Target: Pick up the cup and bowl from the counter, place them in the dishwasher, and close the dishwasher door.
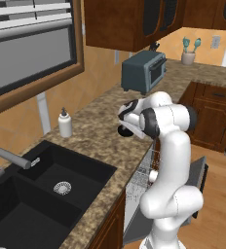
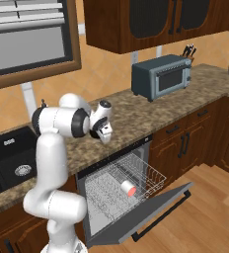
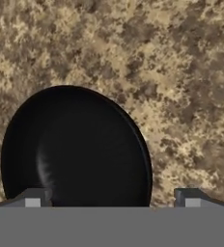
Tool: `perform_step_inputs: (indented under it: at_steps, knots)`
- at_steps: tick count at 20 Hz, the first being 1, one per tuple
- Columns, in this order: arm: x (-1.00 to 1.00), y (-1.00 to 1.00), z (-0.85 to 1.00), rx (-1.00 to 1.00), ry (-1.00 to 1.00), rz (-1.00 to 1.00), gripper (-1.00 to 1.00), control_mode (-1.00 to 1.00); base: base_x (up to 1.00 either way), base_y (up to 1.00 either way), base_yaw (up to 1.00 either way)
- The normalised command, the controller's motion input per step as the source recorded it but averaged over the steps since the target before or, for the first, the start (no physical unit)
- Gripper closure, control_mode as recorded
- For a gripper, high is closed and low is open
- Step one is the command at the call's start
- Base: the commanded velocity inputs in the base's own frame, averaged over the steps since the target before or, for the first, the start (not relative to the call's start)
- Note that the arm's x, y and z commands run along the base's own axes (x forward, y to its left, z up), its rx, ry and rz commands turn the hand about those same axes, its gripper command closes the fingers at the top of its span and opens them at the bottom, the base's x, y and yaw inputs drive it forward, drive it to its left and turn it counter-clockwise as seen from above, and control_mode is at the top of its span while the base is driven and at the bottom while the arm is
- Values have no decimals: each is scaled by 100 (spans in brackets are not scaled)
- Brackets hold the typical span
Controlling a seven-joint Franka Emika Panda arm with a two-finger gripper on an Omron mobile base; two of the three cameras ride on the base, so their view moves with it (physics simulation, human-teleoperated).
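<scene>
bowl [image 3: 75, 149] on counter [image 3: 172, 72], beneath wide-open gripper [image 3: 111, 198] | arm hides bowl from right base view | cup [image 2: 128, 188] in dishwasher [image 2: 121, 190] rack

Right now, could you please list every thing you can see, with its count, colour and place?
bowl: one, black, on the counter directly under the tool
cup: one, white with a pinkish-red end, lying on its side in the dishwasher rack
dishwasher door: one, dark grey, folded down open
dishwasher: one, silvery wire rack, under the counter
counter: one, brown speckled, along the wall
toaster oven: one, grey-blue, on the counter
soap bottle: one, white, behind the sink
sink: one, black, set in the counter
utensil pot: one, beige, far counter corner
tool: one, dark tips, open above the bowl
</scene>
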Motion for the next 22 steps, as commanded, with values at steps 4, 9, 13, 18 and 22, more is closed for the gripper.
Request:
perform_step_inputs:
  at_steps: [4, 9, 13, 18, 22]
  knots:
    - [18, 0, -29, 0, 3, -4, 100, -100, 0, 0, 0]
    - [-1, -2, -27, 0, 1, -8, 100, -100, 0, 0, 0]
    - [-51, -45, -15, 0, 0, -12, 100, -100, 0, 0, 0]
    - [-99, -90, 0, 3, 0, -13, 100, -100, 0, 0, 0]
    - [-100, -100, -1, 8, 0, -12, 100, -100, 0, 0, 0]
